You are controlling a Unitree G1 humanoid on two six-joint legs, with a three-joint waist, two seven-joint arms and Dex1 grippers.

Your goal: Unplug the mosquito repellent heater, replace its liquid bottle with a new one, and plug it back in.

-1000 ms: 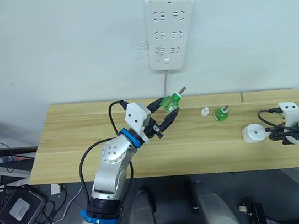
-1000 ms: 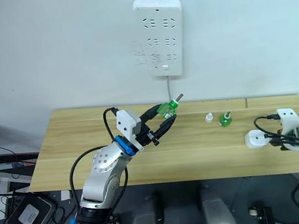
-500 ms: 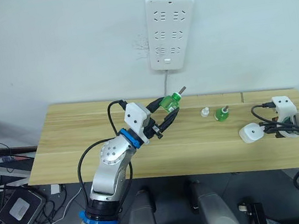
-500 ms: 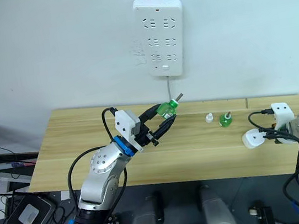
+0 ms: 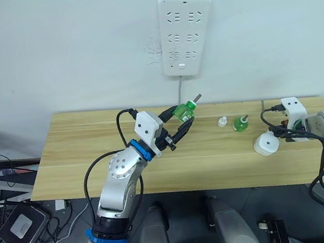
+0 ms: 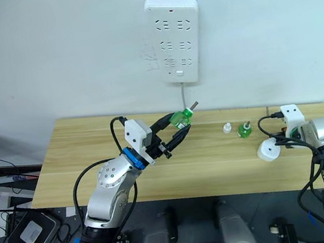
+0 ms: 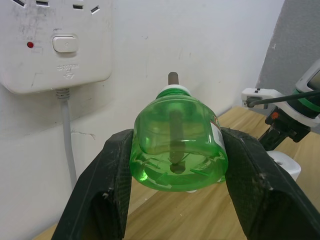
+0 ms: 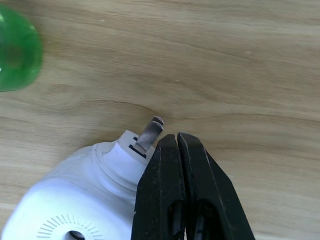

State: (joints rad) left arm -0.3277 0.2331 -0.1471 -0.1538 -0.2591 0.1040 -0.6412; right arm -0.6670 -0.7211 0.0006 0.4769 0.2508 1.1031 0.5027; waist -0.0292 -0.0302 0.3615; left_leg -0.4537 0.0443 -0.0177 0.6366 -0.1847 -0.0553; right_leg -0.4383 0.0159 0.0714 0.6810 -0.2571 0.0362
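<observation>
The mosquito repellent heater [image 5: 266,143] was seen lying on the wooden table [image 5: 81,151], near its right end, touched by the right gripper [image 8: 177,145], whose fingers were pressed together beside its plug prong. A green bottle with a bare wick [image 7: 176,145] was clamped in the left gripper [image 5: 181,120], raised above the table below the power strip [image 5: 185,30]. A second green bottle [image 5: 239,124] and a white cap [image 5: 222,121] stood between them.

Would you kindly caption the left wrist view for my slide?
Left gripper holds a translucent green bottle with dark wick rod before the white wall power strip.
</observation>
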